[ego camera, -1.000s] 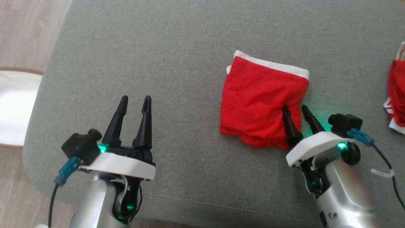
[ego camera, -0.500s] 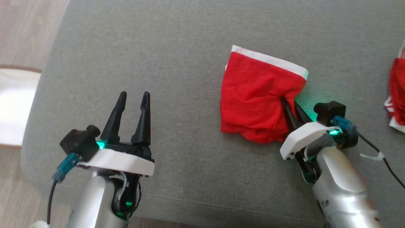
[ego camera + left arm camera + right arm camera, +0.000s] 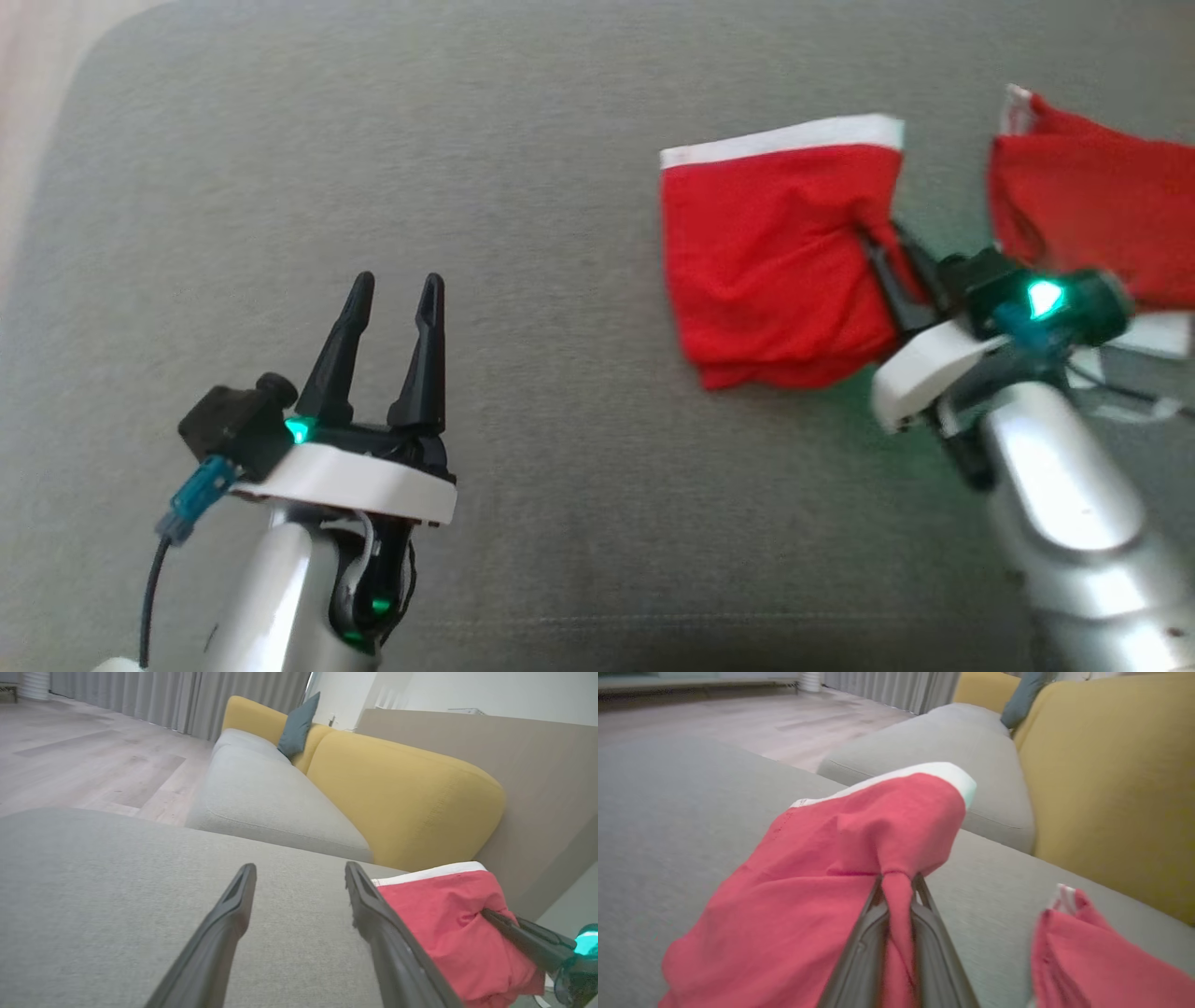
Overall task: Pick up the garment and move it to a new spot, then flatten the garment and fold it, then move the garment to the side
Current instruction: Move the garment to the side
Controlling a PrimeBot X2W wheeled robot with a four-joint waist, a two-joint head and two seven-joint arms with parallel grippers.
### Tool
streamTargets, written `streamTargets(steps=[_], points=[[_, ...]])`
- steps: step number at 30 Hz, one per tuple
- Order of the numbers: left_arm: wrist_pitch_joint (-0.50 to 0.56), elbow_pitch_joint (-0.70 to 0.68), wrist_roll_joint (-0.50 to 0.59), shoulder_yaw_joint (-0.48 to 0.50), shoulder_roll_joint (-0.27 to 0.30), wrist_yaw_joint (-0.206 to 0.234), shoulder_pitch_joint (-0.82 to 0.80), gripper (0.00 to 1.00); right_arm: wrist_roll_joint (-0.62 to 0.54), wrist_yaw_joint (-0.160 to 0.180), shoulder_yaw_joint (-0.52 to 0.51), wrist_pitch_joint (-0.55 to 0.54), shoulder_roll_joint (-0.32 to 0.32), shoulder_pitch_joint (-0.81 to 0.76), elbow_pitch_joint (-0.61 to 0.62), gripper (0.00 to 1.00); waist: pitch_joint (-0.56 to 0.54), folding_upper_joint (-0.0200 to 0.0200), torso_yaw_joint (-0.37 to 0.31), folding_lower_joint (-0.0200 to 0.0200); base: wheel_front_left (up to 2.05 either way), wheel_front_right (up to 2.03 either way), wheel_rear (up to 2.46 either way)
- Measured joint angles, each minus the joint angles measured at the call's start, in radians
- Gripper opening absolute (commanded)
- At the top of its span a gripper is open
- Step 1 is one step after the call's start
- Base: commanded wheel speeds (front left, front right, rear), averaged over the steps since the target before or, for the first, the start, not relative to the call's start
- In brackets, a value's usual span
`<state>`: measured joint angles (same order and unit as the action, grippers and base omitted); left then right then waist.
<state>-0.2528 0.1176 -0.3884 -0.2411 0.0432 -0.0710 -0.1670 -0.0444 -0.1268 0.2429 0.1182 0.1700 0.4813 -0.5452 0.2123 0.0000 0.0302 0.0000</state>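
The garment (image 3: 770,261) is a folded red cloth with a white band along its far edge, being lifted from the grey cushion (image 3: 523,140). My right gripper (image 3: 882,245) is shut on a pinch of red cloth at the garment's right edge; the right wrist view shows the garment (image 3: 822,891) bunched and squeezed between the two fingers (image 3: 866,933). My left gripper (image 3: 392,289) hangs open over bare cushion at the lower left, well left of the garment. Seen from the left wrist, the garment (image 3: 444,924) lies to the right of the spread fingers (image 3: 373,914).
A second red garment (image 3: 1092,215) with white trim lies just right of the held one. A yellow sofa back (image 3: 402,793) and a second grey seat cushion (image 3: 271,802) stand beyond. Wooden floor (image 3: 84,760) lies past the cushion's left edge.
My right gripper's fingers have shut on the garment's right edge, puckering the cloth. The head camera has shifted, bringing the second garment further into view. The left arm has moved a little.
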Motion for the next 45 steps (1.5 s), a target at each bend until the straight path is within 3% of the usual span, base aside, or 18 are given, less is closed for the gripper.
streamTargets(steps=[11,16,24,40,43,44,45], points=[[-0.001,-0.01,0.03,0.004,0.0,-0.021,-0.018,1.0,0.119,0.0,0.029,-0.178,0.352,0.094,0.181,0.0,0.08,0.0,-0.101,0.0,0.0,0.0,0.0],[-0.001,-0.011,0.045,0.019,0.0,-0.036,-0.066,1.0,0.142,0.0,-0.021,-0.234,0.446,0.126,0.185,0.0,0.142,0.0,-0.118,0.0001,0.0,0.0,0.0],[-0.001,-0.009,0.06,0.032,0.0,-0.052,-0.106,1.0,0.147,0.0,-0.082,-0.29,0.468,0.126,0.164,0.0,0.221,0.0,-0.124,0.0002,0.0,0.0,0.0],[-0.004,0.003,0.072,0.059,-0.001,-0.053,-0.127,1.0,0.114,0.0,-0.152,-0.312,0.429,0.124,0.205,0.0,0.261,0.0,-0.119,0.0001,0.0,0.0,0.0],[-0.004,0.007,0.072,0.058,-0.001,-0.053,-0.127,1.0,0.123,0.0,-0.173,-0.317,0.404,0.123,0.21,0.54,0.255,0.0,-0.122,0.0,0.0,0.0,0.0],[-0.004,0.007,0.072,0.058,-0.001,-0.053,-0.127,1.0,0.131,0.0,-0.18,-0.322,0.396,0.121,0.21,0.95,0.253,0.0,-0.123,0.0,0.0,0.0,0.0],[-0.004,0.009,0.072,0.058,-0.001,-0.053,-0.127,1.0,0.139,0.0,-0.188,-0.326,0.387,0.121,0.211,1.0,0.249,0.0,-0.124,0.0,0.0,0.0,0.0]])
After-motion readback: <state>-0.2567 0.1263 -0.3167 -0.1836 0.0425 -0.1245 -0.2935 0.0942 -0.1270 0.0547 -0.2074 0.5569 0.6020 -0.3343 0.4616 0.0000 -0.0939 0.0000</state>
